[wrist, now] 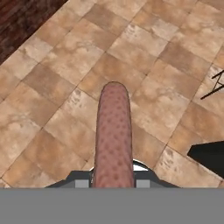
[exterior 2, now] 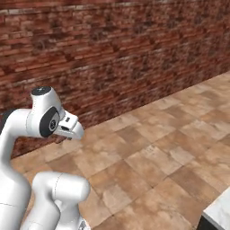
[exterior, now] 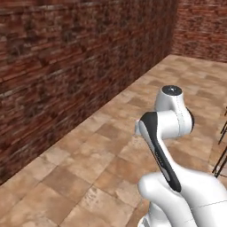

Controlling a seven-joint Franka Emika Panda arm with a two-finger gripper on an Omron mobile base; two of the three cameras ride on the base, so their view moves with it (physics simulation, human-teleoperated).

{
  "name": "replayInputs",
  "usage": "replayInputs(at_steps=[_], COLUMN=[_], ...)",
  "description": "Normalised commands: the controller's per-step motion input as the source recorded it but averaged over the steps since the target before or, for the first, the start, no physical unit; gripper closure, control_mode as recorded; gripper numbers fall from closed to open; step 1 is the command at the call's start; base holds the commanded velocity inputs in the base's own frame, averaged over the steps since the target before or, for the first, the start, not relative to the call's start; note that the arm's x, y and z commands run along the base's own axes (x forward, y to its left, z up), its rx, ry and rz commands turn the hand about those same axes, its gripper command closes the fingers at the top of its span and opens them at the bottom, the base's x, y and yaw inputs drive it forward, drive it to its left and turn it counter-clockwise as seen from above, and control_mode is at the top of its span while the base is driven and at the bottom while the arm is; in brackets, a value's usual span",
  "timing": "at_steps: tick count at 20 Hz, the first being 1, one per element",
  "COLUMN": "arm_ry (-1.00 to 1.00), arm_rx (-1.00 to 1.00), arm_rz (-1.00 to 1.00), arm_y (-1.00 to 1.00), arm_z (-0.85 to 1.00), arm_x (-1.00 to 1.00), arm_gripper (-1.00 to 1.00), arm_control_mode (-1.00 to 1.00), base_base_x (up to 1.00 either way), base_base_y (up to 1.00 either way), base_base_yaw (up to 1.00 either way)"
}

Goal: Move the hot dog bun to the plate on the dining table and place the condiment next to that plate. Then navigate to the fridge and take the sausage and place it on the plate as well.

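Note:
The sausage [wrist: 113,131], reddish-brown and dimpled, stands up from the bottom of the hand view, and my gripper [wrist: 113,183] is shut on its lower end. Below it lies only tiled floor, so it is held in the air. My white arm [exterior: 166,128] is folded back close over the base. A white marble corner at the lower right of the right base view looks like the dining table [exterior 2: 220,210]. The hot dog bun, the plate, the condiment and the fridge are out of view.
A dark brick wall [exterior: 66,66] runs along the left and ahead, with tan floor tiles [exterior 2: 148,166] between it and the base. Thin dark stool legs [exterior: 221,146] stand at the right edge, with a dark shape [wrist: 210,153] beside them.

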Motion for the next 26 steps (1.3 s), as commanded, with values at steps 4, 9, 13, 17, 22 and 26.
replayInputs(at_steps=[4, 9, 13, 17, 22, 26], arm_ry=[0.00, 0.00, 0.00, 0.00, 0.00, 0.00], arm_rx=[0.00, 0.00, 0.00, 0.00, 0.00, 0.00], arm_rz=[0.00, 0.00, 0.00, 0.00, 0.00, 0.00], arm_y=[0.00, 0.00, 0.00, 0.00, 0.00, 0.00], arm_z=[0.00, 0.00, 0.00, 0.00, 0.00, 0.00], arm_x=[0.00, 0.00, 0.00, 0.00, 0.00, 0.00], arm_gripper=[1.00, 1.00, 1.00, 1.00, 1.00, 1.00], arm_control_mode=[1.00, 1.00, 1.00, 1.00, 1.00, 1.00], base_base_x=[0.97, 1.00, 1.00, 1.00, 1.00, 1.00], base_base_y=[0.49, 0.40, 0.39, 0.36, 0.36, 0.50], base_base_yaw=[-0.58, -0.52, -0.50, -0.49, -0.49, -0.46])
